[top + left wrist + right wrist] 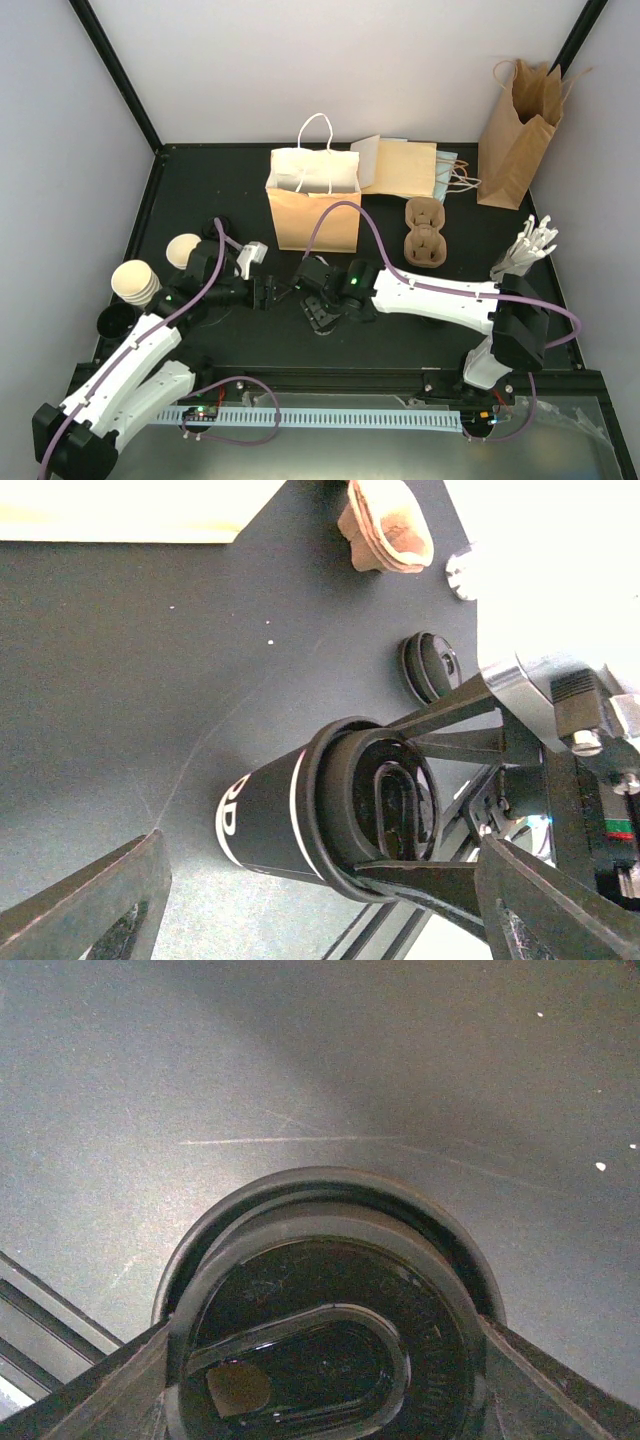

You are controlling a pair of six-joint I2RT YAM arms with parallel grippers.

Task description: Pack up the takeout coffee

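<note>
Black-lidded cup (265, 820) clamped by right gripper (325, 1380).
Best carry it upright to bag (312, 222); left gripper (325, 908) gapes empty.

Black table (200, 190), open tan bag (312, 215) with white handles standing at the back, flat bags (405, 165) lying behind it, brown cup tray (425, 232) beside it, tall brown bag (515, 140) in the right corner, white forks (530, 248) nearby

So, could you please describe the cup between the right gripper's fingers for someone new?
Start at the open kraft bag with white handles mid-table; the right gripper sits just in front of it. Between its fingers stands the cup: dark-walled and black-lidded, unlike the bare cream cups at the left.
</note>
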